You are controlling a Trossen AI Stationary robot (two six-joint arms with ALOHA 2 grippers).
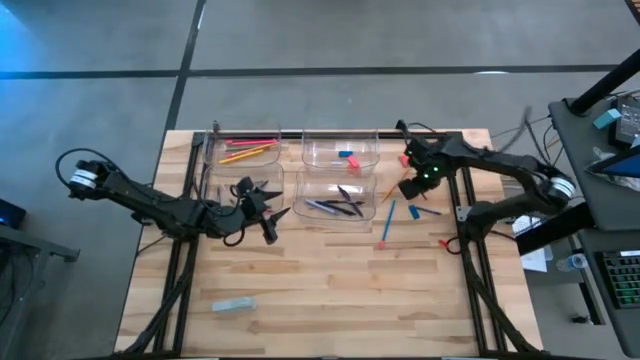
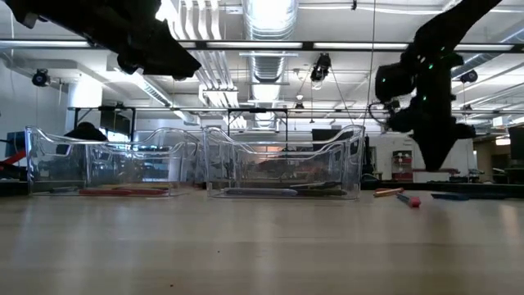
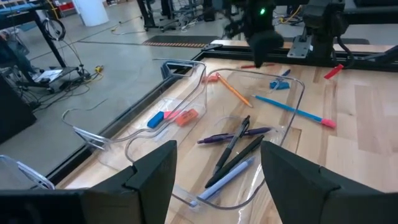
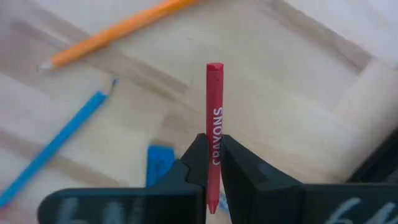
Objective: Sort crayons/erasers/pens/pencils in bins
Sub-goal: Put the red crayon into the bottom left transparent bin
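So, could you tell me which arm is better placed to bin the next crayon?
Right: its claw is shut on a red crayon; the left claw hangs open, empty.

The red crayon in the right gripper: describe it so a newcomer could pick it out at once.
Start at the right arm, at the table's far right beside the clear bins. Its right gripper is shut on the red crayon. Unlike the loose orange pencil and blue pencil, it is stubby and printed CRAYONS.
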